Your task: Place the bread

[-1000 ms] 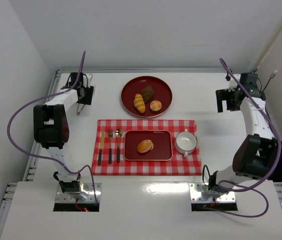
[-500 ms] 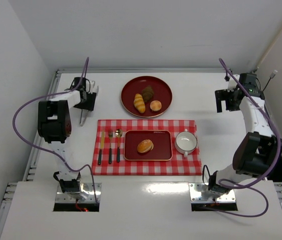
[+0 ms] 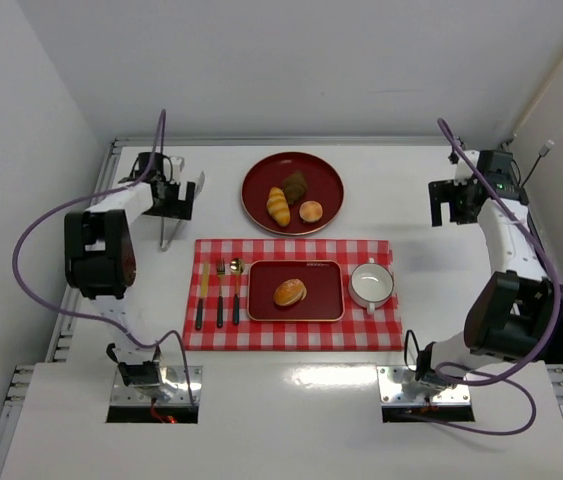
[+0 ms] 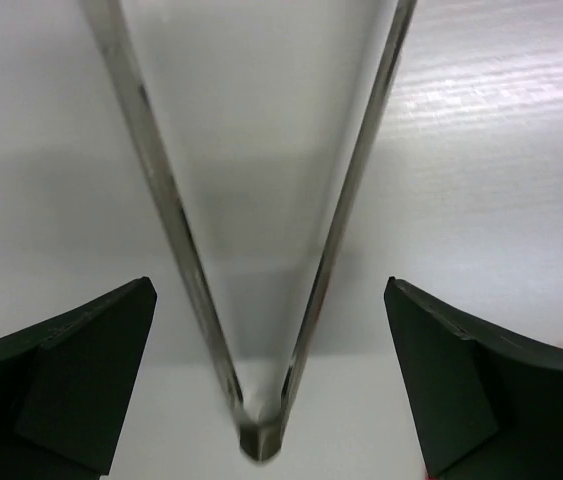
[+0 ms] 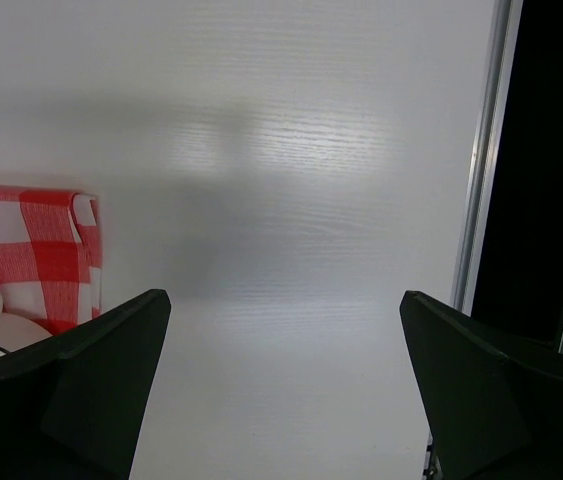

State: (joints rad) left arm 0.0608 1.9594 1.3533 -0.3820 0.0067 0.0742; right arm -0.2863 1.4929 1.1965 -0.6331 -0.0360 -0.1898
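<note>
— Room to move at the edges?
— Plenty: bare table (image 3: 401, 175) all round one checked cloth (image 3: 381, 330). Far left, left gripper (image 4: 268, 300) spread wide, gripping nothing, fingers either side of one pair of tongs (image 4: 261, 435) lying flat.
— And further right?
— Three pieces of cutlery (image 3: 220, 295), then the bread (image 3: 290, 292) on one tray (image 3: 326, 295). Behind, one plate (image 3: 251, 185) with three pieces. One cup (image 3: 371, 285). Far right, right gripper (image 5: 286, 350) spread wide, empty.
</note>
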